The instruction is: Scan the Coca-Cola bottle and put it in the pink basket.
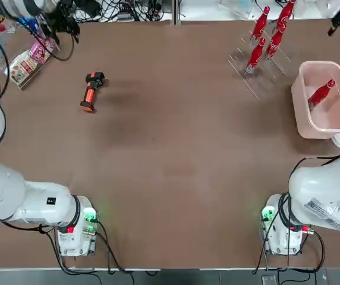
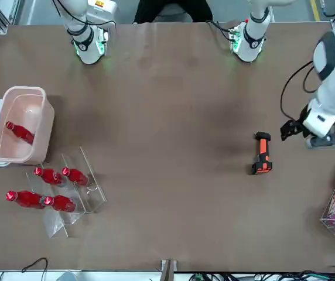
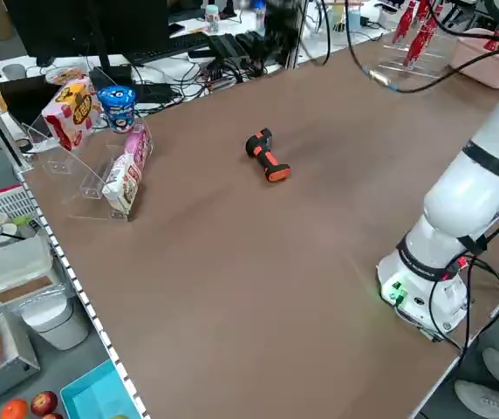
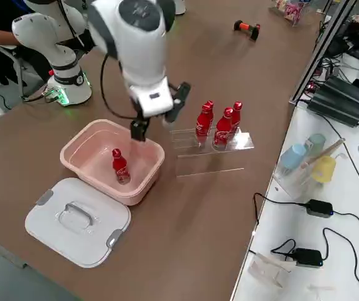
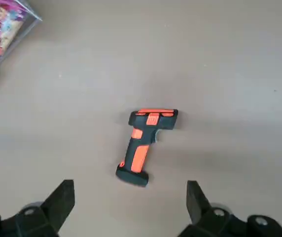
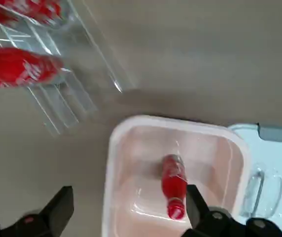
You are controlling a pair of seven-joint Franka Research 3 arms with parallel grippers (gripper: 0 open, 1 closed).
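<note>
As the bottle sits inside, stage: essentially complete.
Coca-Cola bottle [image 4: 120, 166]: in pink basket [image 4: 79, 146].
Scanner [image 5: 144, 146]: lying free on table.
Left gripper [image 5: 131, 210]: wide open, empty.
Right gripper [image 6: 131, 212]: wide open, empty, above basket.
Remaining: apparently nothing.

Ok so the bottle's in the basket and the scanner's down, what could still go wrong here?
The Coca-Cola bottle stands upright in the pink basket, with the open right pincer hanging just above; a careless retreat might tip it. The four bottles on the clear rack stand beside that arm and could be clipped. The scanner lies loose below the open left pincer.
</note>
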